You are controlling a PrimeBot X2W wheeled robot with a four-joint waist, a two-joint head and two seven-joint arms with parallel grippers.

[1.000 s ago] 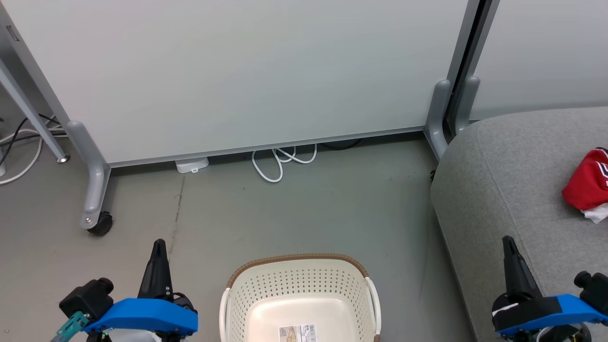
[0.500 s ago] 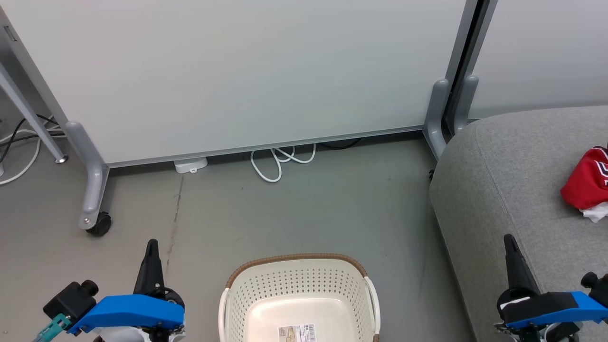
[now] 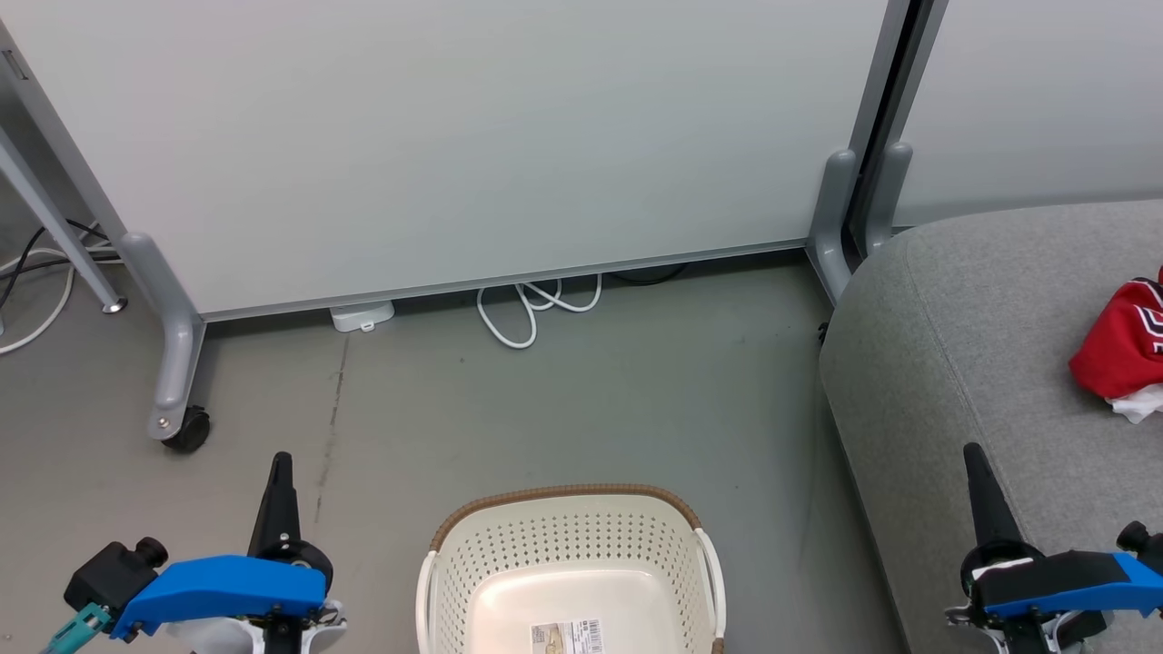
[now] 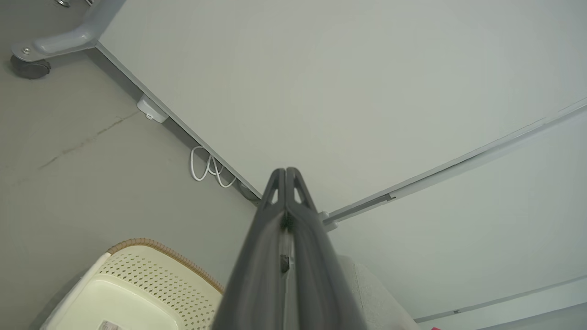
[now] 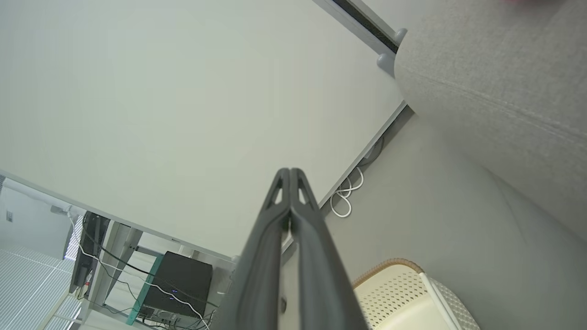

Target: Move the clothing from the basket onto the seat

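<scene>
The cream basket [image 3: 568,545] with its brown rim stands on the floor at the bottom middle, holding nothing but a label on its bottom; it also shows in the wrist views [image 4: 137,284] [image 5: 403,293]. The red clothing [image 3: 1122,350] with white trim lies bunched on the grey seat [image 3: 981,327] at the right edge. My left gripper [image 3: 280,465] is shut and empty, left of the basket. My right gripper [image 3: 974,454] is shut and empty, over the seat's front edge. Each wrist view shows the two fingers [image 4: 285,176] [image 5: 290,176] pressed together.
A pale partition panel [image 3: 472,136] on grey legs with a castor [image 3: 186,427] runs across the back. A coiled white cable [image 3: 527,309] and a white adapter [image 3: 362,316] lie under its lower edge. More cables lie at the far left [image 3: 36,272].
Both grippers have turned somewhat but stayed nearly in place. The camera has shifted slightly; basket and clothing stay put.
</scene>
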